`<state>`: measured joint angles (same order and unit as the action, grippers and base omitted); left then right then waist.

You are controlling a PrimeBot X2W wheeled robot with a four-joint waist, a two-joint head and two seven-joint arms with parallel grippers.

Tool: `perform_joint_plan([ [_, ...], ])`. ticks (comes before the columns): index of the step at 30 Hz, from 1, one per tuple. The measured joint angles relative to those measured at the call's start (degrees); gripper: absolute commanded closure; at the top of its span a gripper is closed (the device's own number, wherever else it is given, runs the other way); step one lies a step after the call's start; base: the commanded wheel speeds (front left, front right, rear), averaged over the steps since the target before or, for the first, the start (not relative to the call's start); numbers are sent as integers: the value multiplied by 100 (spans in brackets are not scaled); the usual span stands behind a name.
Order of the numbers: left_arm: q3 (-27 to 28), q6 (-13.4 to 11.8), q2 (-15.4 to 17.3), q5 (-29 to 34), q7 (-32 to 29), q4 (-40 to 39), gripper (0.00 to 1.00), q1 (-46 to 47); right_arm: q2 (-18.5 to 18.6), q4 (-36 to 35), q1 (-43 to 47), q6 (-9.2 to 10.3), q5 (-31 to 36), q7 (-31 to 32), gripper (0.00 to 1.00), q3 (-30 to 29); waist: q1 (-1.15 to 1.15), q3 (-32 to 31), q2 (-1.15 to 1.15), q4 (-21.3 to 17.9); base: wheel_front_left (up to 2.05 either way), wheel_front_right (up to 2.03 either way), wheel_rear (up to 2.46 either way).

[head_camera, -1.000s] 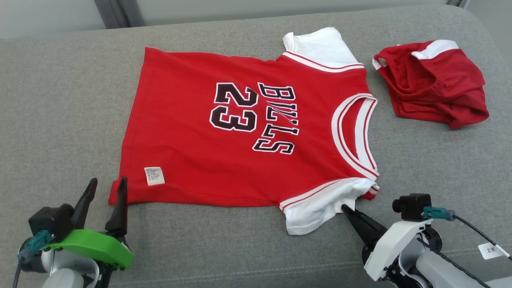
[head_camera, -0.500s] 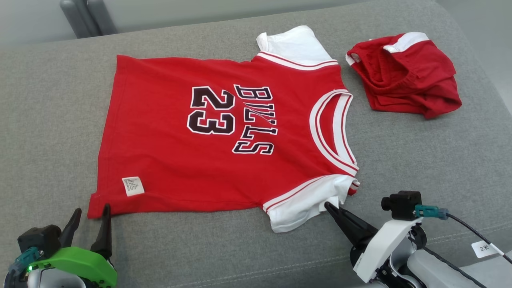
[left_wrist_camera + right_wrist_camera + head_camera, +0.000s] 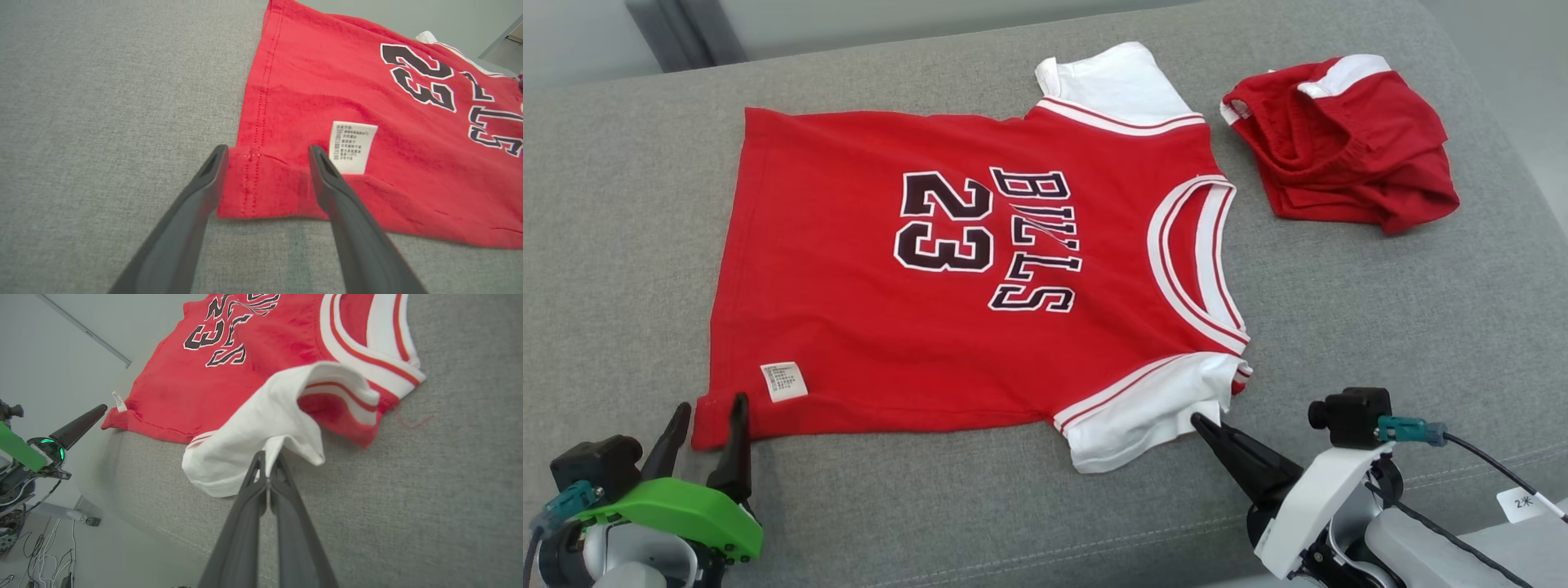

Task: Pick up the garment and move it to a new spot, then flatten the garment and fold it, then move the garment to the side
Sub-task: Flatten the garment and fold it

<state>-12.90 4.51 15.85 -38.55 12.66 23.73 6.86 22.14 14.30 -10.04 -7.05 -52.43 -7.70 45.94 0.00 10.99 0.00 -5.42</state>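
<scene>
Head view: red jersey (image 3: pixel 931 269) flat on grey sofa (image 3: pixel 1380 310). My left tool (image 3: pixel 711 402) spread wide, hem corner between fingers, nothing gripped. My right tool (image 3: pixel 1199 420) pinched closed on near white sleeve (image 3: pixel 1127 420).

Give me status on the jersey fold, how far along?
Done: jersey lies spread flat, print up, on the grey cushion. In hand: right gripper is shut on the white sleeve; left gripper is open, fingers astride the hem corner. Left: no fold made yet, then moving it aside.
</scene>
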Motion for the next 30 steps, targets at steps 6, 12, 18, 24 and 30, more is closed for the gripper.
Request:
perform_joint_plan([
  [6, -16, 10, -2, -23, -104, 204, 0, 90, 43, -60, -2, 0, 0, 27, 100, 69, 0, 40, 0, 3, 0, 0, 0],
  [12, -23, 57, -23, -86, -153, 348, 0, 147, 57, -89, -3, 0, 0, 52, 100, 86, 0, 63, 0, -1, 0, 0, 0],
  [18, -35, 105, -52, -115, -174, 436, 4, 261, 88, -118, -10, 0, 0, 53, 100, 132, 0, 61, 0, 7, 0, 0, 0],
  [24, -54, 112, -49, -110, -123, 487, 31, 309, 137, -118, -13, 0, -1, 53, 100, 138, 0, 31, 0, 19, 0, 0, 0],
  [30, -111, 130, -51, -104, -73, 525, 56, 309, 154, -116, -12, 0, -7, 53, 100, 162, 0, -18, 0, 43, 0, 0, 0],
])
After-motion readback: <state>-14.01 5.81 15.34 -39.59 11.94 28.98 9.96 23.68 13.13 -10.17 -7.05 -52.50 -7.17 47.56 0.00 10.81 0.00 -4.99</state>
